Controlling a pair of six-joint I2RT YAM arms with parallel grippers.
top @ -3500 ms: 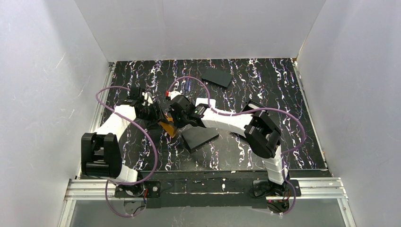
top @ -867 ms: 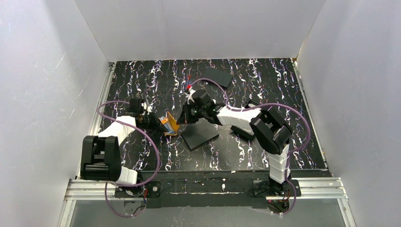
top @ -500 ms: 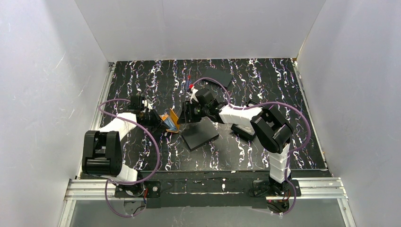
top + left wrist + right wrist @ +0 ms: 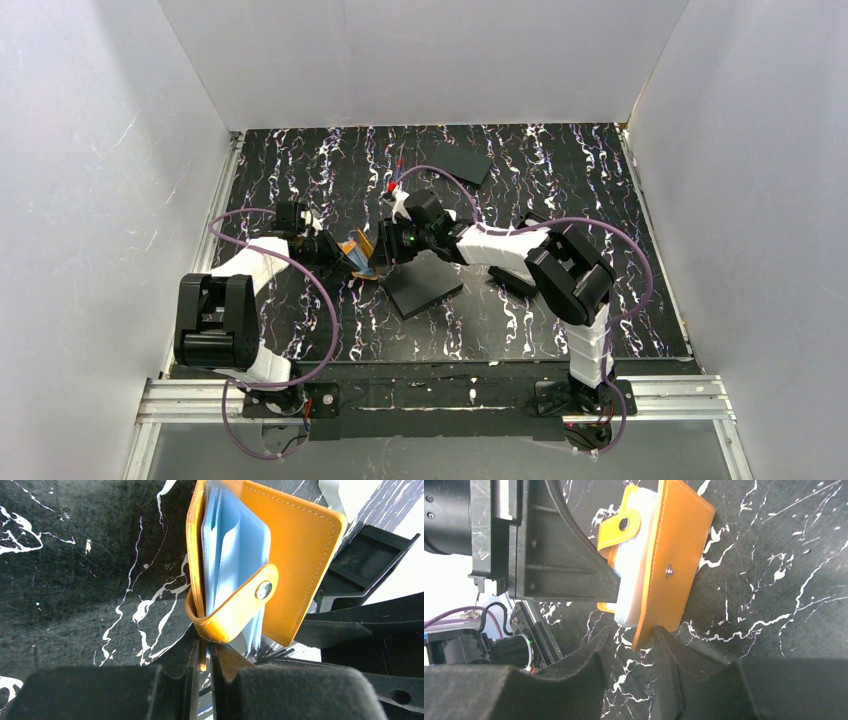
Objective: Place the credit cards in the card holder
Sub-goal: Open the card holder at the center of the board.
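While the scene is read from the left of the overhead view, the white and black left arm (image 4: pixel 262 258) is met first, reaching toward the centre of a black tabletop veined with white (image 4: pixel 300 170). The left gripper (image 4: pixel 338 250) is closed together on one cover of the small orange folding card holder (image 4: pixel 362 254), which is held just left of centre, standing on edge and partly open. In the left wrist view only the bottom edge of that cover is pinched. Pale blue-grey sleeves (image 4: pixel 230 560) are fanned between the covers, and an orange clasp tab with a metal snap (image 4: pixel 242 607) is looped across their mouth.

Just right of the holder, the right gripper (image 4: pixel 390 243) is seen with its jaws apart, set either side of the edge of the other cover; no pressing contact can be made out. Lower right of centre a flat black rectangle (image 4: pixel 422 285) lies on the table, and another (image 4: pixel 458 162) lies at upper centre. No credit card can be identified with certainty.

Several risks are judged from here. Because so little of the cover is gripped, the holder could be twisted or pulled free if the right jaws are closed off-square and drawn away. The sleeves' mouth could be blocked by the tab when a card is offered.
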